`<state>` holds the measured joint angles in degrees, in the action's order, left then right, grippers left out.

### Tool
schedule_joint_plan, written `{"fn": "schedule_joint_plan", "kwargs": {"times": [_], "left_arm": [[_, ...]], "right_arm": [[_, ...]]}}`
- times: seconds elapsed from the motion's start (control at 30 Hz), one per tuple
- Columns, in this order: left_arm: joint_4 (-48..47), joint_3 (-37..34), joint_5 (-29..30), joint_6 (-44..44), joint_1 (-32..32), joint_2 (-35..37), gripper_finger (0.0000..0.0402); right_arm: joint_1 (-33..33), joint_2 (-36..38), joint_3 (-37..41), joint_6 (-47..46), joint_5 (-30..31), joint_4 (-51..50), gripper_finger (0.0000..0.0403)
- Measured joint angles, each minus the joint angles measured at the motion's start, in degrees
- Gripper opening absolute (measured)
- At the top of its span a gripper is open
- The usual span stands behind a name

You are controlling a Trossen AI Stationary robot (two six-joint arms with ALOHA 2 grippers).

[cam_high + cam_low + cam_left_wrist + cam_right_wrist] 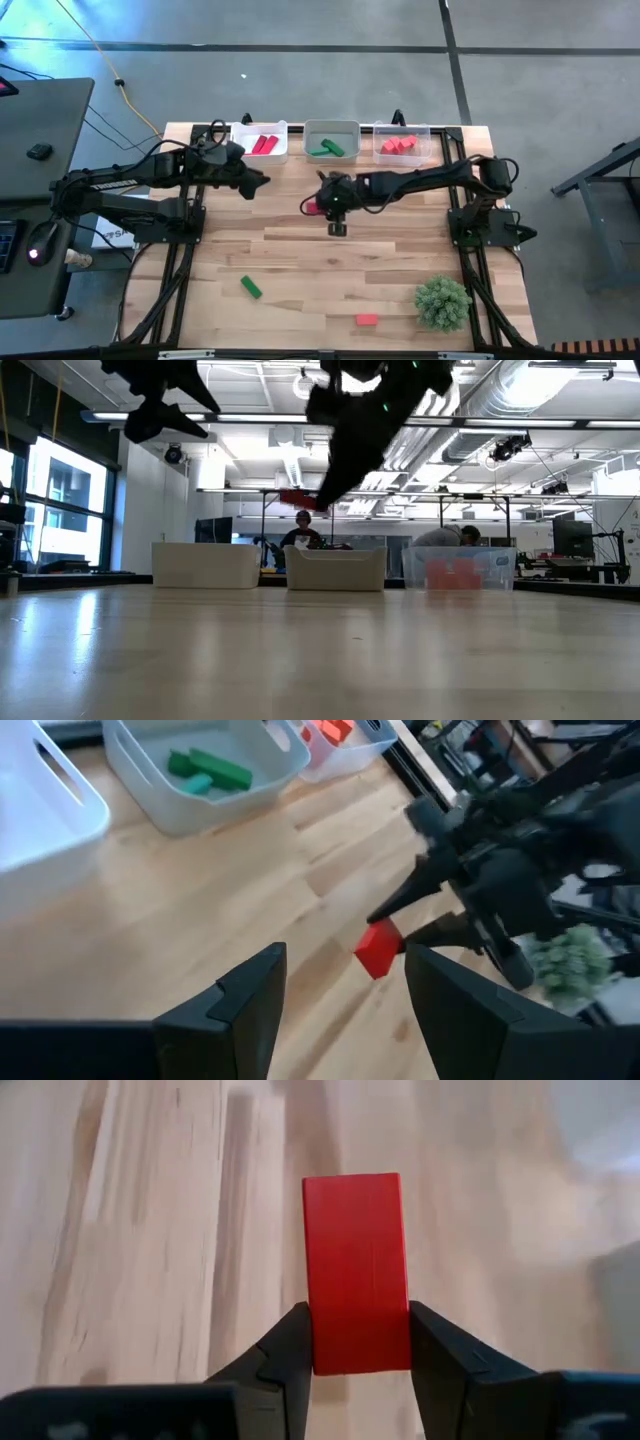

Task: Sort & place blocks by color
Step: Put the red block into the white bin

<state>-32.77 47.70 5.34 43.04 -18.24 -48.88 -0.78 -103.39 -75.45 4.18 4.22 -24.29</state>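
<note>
The right gripper (360, 1350) pinches a red block (357, 1270) in the air over the table's middle; the left gripper (340, 985) waits half open at ten o'clock. Some blocks already sit in the bins (331, 128) at twelve o'clock, but a green block (250, 287) still lies near eight o'clock and an orange-red block (367, 320) near six o'clock

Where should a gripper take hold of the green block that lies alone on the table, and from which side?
Grip the green block across its two long sides at mid-length, coming straight down from above. It lies flat and slanted, with bare table around it, so the fingers probably must turn to match.
</note>
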Motion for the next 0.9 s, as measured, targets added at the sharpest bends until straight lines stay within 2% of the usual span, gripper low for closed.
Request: {"fn": "schedule_joint_plan", "kwargs": {"times": [0.33, 0.9], "left_arm": [[0.11, 0.00, -3.58, 6.18, 0.00, 0.00, 0.0196], [7.69, 0.00, -3.77, 11.27, 0.02, -1.15, 0.0195]], "right_arm": [[1.36, 0.11, -10.83, 5.29, 8.72, -2.58, 0.0110], [3.09, 0.17, -14.74, 9.43, 19.14, 2.27, 0.0110]]}}
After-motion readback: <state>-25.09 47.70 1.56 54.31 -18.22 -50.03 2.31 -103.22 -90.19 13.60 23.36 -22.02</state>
